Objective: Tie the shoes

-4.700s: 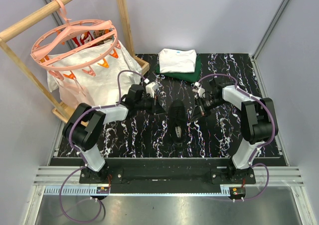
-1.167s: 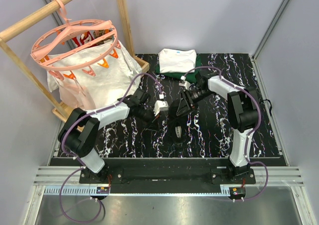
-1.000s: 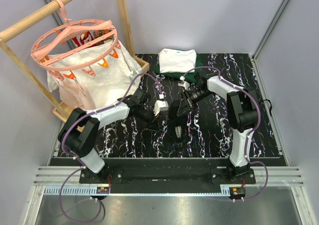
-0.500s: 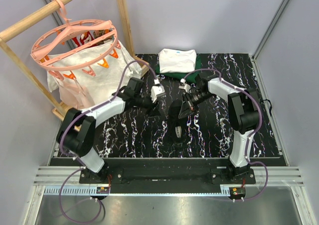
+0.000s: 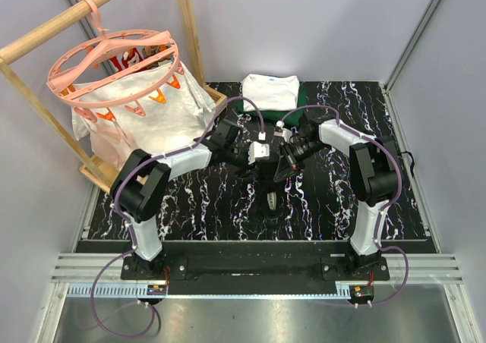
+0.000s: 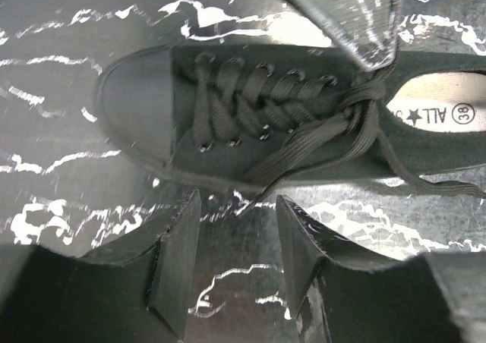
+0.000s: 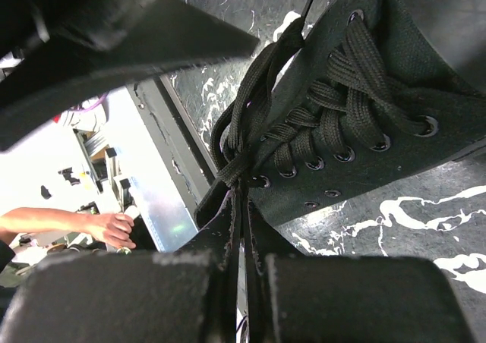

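The black sneaker (image 5: 271, 191) lies mid-table, its pale grey patch toward me. In the left wrist view the shoe (image 6: 144, 100) lies sideways with its black laces (image 6: 304, 142) crossed and gathered near the tongue. My left gripper (image 6: 235, 233) hovers open just beside the shoe's side, nothing between its fingers (image 6: 178, 259). My right gripper (image 7: 239, 195) is shut on the lace (image 7: 243, 123) at the bundle by the top eyelets. From above, the left gripper (image 5: 257, 163) and right gripper (image 5: 282, 170) meet over the shoe's far end.
Folded white and dark green clothes (image 5: 269, 96) lie at the table's back. A pink round hanger (image 5: 114, 62) and a white bag (image 5: 144, 123) hang on a wooden rack (image 5: 194, 32) at the back left. A person's hand (image 7: 114, 229) shows beyond the table edge.
The left arm has swung from the shoe's left to its far end and its gripper has opened. The right gripper has closed on the lace.
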`<state>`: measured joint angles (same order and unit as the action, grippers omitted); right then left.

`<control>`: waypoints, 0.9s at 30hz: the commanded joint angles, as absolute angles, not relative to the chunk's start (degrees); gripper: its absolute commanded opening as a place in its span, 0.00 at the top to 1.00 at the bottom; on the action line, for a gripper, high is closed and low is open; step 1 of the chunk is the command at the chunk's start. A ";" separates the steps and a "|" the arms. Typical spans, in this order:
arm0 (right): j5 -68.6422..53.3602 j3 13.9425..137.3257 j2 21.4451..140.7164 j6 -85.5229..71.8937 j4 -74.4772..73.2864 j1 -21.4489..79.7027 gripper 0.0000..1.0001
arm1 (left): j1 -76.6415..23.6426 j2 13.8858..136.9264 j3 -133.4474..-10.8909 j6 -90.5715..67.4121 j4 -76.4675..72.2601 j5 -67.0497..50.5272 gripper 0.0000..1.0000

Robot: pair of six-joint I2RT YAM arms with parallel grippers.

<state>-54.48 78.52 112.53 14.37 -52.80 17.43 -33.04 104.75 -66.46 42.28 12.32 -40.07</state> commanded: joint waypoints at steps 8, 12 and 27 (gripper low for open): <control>-54.40 79.89 111.18 15.20 -53.00 16.44 1.00 | -36.12 107.22 -69.26 50.27 10.72 -39.38 0.57; -54.58 80.16 111.53 15.12 -53.09 16.35 1.00 | -36.30 107.75 -69.96 51.06 11.51 -39.46 0.63; -54.76 81.21 112.32 15.38 -53.26 16.35 1.00 | -31.02 101.07 -65.92 51.50 10.91 -37.89 0.52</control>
<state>-54.48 78.81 112.53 14.39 -52.82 16.49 -32.25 105.08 -66.48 50.46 14.46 -39.31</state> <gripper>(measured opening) 0.011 0.474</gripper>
